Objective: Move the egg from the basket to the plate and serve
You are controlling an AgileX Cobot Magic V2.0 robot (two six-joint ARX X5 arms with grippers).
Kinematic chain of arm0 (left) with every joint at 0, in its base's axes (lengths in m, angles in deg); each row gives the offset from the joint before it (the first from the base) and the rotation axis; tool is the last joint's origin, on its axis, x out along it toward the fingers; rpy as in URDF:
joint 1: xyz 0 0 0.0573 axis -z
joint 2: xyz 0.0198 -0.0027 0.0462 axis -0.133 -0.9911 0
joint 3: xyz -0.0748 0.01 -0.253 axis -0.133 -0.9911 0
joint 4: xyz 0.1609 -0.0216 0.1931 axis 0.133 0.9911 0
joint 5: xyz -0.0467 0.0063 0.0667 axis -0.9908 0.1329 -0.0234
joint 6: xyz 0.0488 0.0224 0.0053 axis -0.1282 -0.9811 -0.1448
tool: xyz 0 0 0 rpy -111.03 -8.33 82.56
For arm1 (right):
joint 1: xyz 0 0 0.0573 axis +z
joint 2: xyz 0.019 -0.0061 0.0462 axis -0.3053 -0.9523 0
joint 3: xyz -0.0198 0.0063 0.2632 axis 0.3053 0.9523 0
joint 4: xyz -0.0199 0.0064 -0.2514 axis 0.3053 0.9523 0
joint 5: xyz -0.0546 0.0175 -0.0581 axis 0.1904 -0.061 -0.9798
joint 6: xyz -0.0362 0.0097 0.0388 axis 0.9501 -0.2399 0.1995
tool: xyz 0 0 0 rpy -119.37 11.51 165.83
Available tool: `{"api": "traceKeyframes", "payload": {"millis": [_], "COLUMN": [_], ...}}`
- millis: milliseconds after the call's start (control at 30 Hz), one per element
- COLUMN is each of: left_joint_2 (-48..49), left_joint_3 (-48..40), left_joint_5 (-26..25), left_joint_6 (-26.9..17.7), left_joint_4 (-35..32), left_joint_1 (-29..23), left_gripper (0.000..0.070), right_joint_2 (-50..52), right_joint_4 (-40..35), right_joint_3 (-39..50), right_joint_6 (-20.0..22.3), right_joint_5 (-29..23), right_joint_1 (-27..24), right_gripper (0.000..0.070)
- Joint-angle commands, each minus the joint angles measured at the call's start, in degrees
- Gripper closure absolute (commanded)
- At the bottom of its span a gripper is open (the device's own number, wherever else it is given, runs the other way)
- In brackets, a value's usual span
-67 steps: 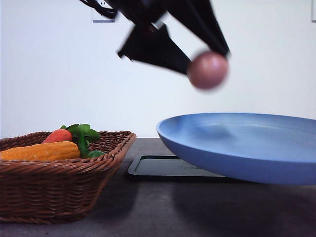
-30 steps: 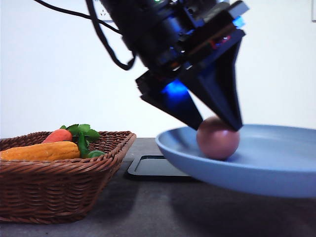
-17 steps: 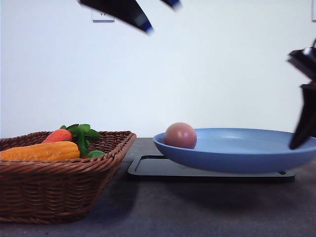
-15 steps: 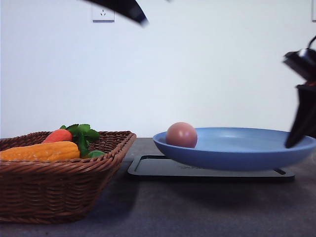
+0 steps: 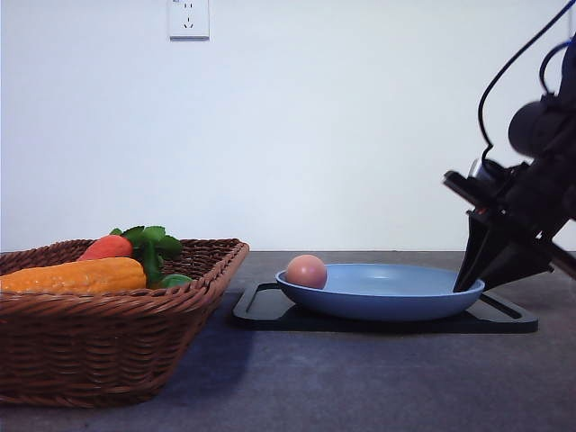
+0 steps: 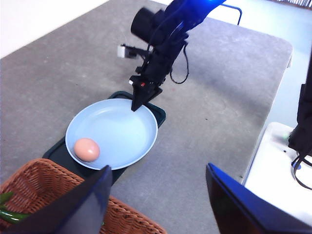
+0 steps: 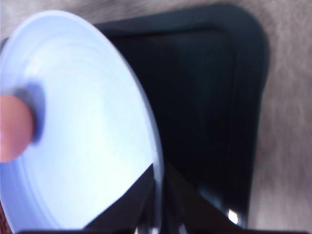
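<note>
Nearest the camera in the front view sits the basket (image 5: 108,310), holding an orange vegetable (image 5: 74,274) and a carrot (image 5: 105,247) but no egg. Beyond it, on the grey desk (image 5: 360,378), the plate (image 5: 387,301) rests on a black tray (image 5: 504,317), and the egg (image 5: 306,271) lies inside the plate against its rim on the basket side, so the transfer looks done. At the plate's far edge the right claw (image 5: 468,281) pinches the rim, one finger inside and one outside, as the right wrist view shows. The left claw (image 6: 156,195) hangs high above the desk, spread wide and carrying nothing. What remains, I judge, is letting go of the plate and backing away. The egg is round and loose near the edge, so the release should keep the plate level and go slowly, without a jerk at start or stop; a tilt toward the basket could roll it out.
</note>
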Motion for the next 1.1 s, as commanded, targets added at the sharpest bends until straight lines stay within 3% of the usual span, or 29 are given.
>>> {"api": "traceKeyframes", "payload": {"millis": [0, 167, 233, 667, 833, 1000, 1067], "left_joint_2": [-0.16, 0.00, -0.08, -2.23, -5.15, -10.22, -12.70], "left_joint_3": [0.92, 0.92, 0.92, 0.92, 0.92, 0.92, 0.92], "left_joint_5": [0.53, 1.37, 1.55, 5.63, 7.38, 8.39, 8.41], "left_joint_6": [0.50, 1.20, 1.19, 0.87, -0.53, -1.90, -2.81], "left_joint_4": [0.07, 1.31, 1.37, 0.68, -1.37, -3.20, -3.30], "left_joint_1": [0.39, 0.37, 0.37, 0.36, -0.44, -2.76, -4.20], "left_gripper": [0.0308, 0.0308, 0.0308, 0.0328, 0.0450, 0.0658, 0.0700], "right_joint_2": [-1.66, -1.81, -1.77, 3.87, 9.80, 16.74, 19.52], "right_joint_4": [-0.74, -1.45, -1.73, -2.86, -2.25, 2.24, 5.13], "right_joint_3": [-1.27, -1.33, -1.38, -1.40, -1.40, -1.39, -1.36], "right_joint_6": [0.02, 0.11, 0.10, 0.81, 0.95, 3.39, 5.60], "right_joint_5": [-0.30, -0.35, -0.34, 0.52, 5.09, 6.43, 5.65], "right_joint_1": [-0.04, -0.37, -0.41, -6.67, -10.85, -13.16, -13.21], "right_gripper": [0.0698, 0.0528, 0.0489, 0.0486, 0.0497, 0.0657, 0.0700]}}
